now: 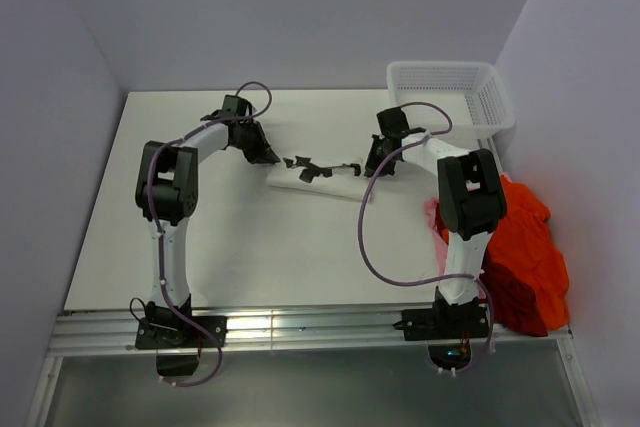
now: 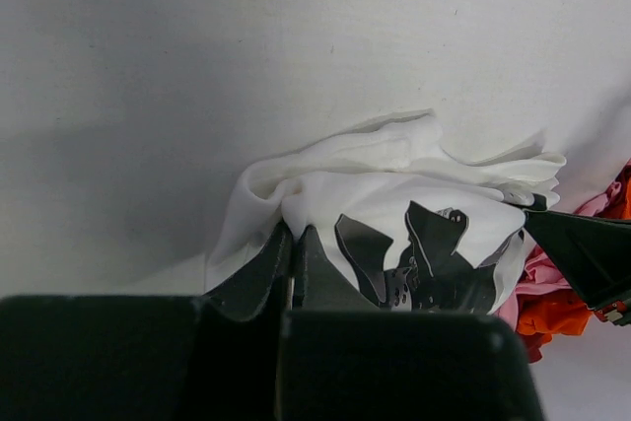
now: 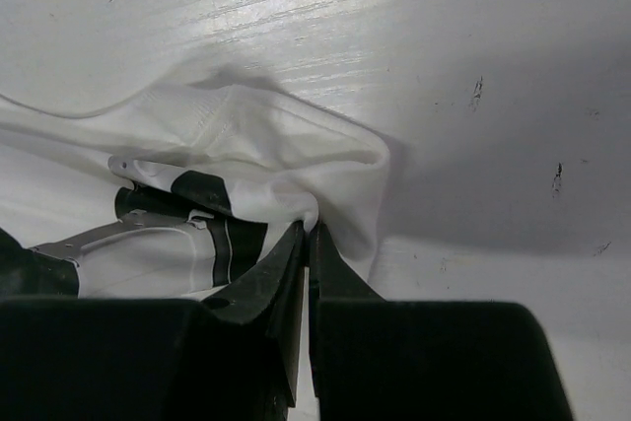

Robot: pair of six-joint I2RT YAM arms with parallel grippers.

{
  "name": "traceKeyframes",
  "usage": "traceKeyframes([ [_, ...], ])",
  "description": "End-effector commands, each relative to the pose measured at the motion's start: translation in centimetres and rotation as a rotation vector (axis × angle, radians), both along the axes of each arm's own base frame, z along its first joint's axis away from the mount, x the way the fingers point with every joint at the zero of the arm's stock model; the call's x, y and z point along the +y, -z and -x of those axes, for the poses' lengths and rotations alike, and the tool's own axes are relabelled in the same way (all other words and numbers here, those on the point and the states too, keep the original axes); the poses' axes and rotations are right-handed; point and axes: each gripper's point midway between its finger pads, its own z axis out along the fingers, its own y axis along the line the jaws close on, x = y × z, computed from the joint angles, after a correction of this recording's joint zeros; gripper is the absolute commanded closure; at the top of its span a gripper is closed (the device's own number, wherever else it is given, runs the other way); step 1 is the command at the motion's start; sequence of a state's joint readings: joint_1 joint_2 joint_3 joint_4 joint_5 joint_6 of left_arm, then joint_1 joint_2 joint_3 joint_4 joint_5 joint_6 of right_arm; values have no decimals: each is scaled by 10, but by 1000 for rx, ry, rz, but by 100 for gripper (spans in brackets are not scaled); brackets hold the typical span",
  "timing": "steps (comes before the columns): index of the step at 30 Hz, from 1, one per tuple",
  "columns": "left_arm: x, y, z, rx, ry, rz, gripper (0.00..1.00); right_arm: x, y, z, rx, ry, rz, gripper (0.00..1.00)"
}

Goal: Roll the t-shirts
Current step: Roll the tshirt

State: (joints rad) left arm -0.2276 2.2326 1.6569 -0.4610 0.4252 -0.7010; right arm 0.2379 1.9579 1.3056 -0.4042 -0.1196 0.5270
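Note:
A white t-shirt (image 1: pixel 338 185) with a black print lies bunched into a long narrow bundle across the middle of the table. My left gripper (image 1: pixel 270 155) is at the bundle's left end. In the left wrist view the shirt (image 2: pixel 394 160) is gathered in folds, and the left gripper (image 2: pixel 293 232) is shut with a pinch of white cloth between its tips. My right gripper (image 1: pixel 376 167) is at the bundle's right end. The right wrist view shows it (image 3: pixel 309 229) shut on a fold of the same shirt (image 3: pixel 256 135). Orange-red t-shirts (image 1: pixel 528 247) lie heaped at the table's right edge.
A white plastic mesh basket (image 1: pixel 480 95) stands at the back right corner. The orange-red heap hangs over the right edge beside the right arm's base, with a bit of pink cloth (image 1: pixel 433 209) at its left. Walls close in the table on three sides.

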Motion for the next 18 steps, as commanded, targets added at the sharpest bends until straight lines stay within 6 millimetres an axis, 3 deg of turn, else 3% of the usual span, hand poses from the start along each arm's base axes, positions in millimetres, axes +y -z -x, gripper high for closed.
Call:
traceKeyframes([
  [1,26,23,11,23,-48,-131,100,-29,1,13,23,41,115,100],
  [8,35,21,20,21,-59,-172,100,-26,-15,43,18,19,174,100],
  [13,37,16,28,13,-58,-194,100,-30,-9,72,44,0,244,100],
  [18,39,11,35,0,-53,-198,99,-21,-4,110,44,-34,240,100],
])
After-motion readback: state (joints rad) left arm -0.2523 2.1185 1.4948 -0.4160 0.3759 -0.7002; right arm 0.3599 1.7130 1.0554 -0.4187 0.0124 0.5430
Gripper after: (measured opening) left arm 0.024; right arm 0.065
